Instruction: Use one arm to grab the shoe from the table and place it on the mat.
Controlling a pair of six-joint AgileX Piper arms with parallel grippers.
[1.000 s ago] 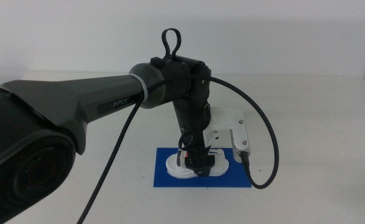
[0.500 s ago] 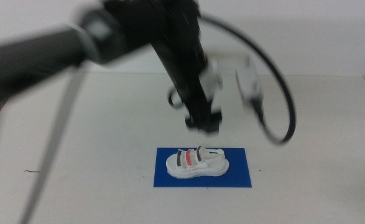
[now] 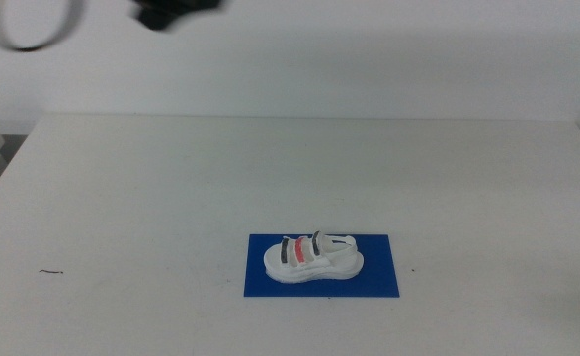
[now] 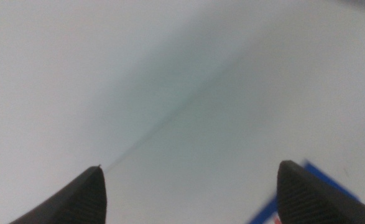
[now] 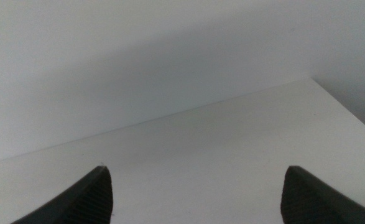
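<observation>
The white shoe (image 3: 312,258), with two dark grey straps and a red one between, lies on its sole on the blue mat (image 3: 378,281) near the table's front middle. Nothing touches it. Only a blurred dark part of the left arm (image 3: 171,12) and its cable loop (image 3: 33,25) show at the top left of the middle view, high above the table. The left gripper (image 4: 191,186) is open and empty; a corner of the mat (image 4: 319,190) shows in its wrist view. The right gripper (image 5: 198,193) is open and empty, out of the middle view, facing bare table.
The white table (image 3: 151,198) spreads wide around the mat. A small dark mark (image 3: 50,272) lies near the front left. The right wrist view shows the table's far edge (image 5: 170,115) and a corner against a plain wall.
The left gripper let go of the shoe on the mat, then the arm rose and swung away to the upper left, nearly out of view. The shoe stays on the mat.
</observation>
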